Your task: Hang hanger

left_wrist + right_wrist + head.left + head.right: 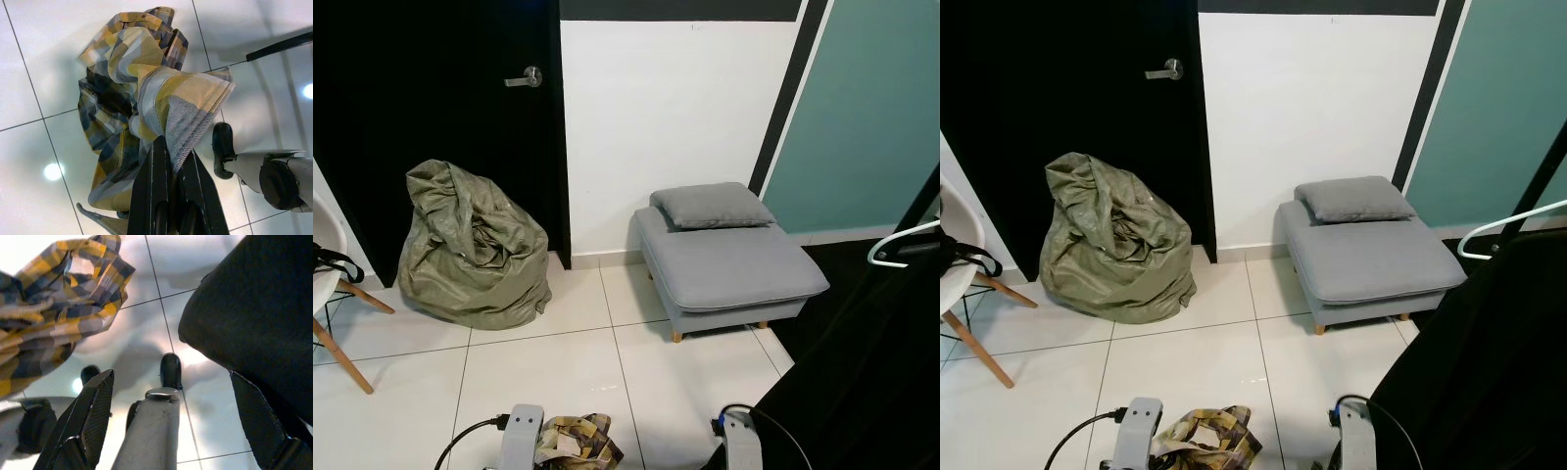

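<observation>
head views: a white hanger (904, 245) pokes out at the right edge above a black garment (1489, 372), up and to the right of both arms, so the right arm is nearer. its bar runs roughly sideways. a grey footstool (729, 264), an olive sack (470, 250) and a black door (431, 117) stand ahead.

left wrist view: the left gripper (171, 161) is pinched closed on a plaid shirt (142, 98), which dangles over the tiled floor (39, 58).

right wrist view: the right gripper (171, 406) is spread wide and holds nothing, with the black garment just beside one finger.
</observation>
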You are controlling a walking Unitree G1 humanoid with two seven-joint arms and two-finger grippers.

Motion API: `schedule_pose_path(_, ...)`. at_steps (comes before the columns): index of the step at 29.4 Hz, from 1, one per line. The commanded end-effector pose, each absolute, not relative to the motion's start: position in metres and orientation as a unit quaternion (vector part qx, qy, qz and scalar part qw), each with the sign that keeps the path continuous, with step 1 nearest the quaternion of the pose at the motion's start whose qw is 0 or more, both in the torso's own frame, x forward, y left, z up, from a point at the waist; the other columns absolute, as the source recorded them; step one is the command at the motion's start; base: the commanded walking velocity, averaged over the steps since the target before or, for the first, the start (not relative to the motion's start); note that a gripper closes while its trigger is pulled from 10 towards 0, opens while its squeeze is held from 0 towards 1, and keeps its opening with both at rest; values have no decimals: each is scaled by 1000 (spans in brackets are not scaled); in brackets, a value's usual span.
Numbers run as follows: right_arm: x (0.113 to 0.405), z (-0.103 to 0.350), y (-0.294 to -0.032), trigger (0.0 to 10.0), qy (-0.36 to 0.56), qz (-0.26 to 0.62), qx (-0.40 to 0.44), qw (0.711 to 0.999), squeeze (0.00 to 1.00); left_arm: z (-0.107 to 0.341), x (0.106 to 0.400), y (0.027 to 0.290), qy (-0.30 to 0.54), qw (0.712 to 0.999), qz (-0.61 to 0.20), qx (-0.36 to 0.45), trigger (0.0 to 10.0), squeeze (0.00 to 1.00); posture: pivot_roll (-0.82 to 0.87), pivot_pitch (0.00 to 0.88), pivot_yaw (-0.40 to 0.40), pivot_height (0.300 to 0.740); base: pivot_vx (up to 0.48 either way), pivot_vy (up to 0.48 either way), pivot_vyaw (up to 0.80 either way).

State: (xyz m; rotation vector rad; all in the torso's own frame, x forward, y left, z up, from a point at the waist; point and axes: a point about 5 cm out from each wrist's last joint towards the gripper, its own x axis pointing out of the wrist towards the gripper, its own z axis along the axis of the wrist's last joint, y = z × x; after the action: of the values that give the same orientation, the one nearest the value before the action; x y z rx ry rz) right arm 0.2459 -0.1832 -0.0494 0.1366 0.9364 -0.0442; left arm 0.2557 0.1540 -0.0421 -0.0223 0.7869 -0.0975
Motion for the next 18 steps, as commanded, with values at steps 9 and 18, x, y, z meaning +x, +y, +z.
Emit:
schedule_pose_path(9, 248, -49, -176, 10000, 452, -12, 53, 891, 0, -43, 254, 160, 394, 918, -37, -15, 10000, 0, 51, 104, -19, 740, 0, 0, 0)
schedule_pose_path(18, 244, -52, -169, 10000, 455, 6, 67, 888, 0, -44, 253, 164, 391, 919, -27, -32, 10000, 0, 59, 92, -35, 740, 0, 0, 0)
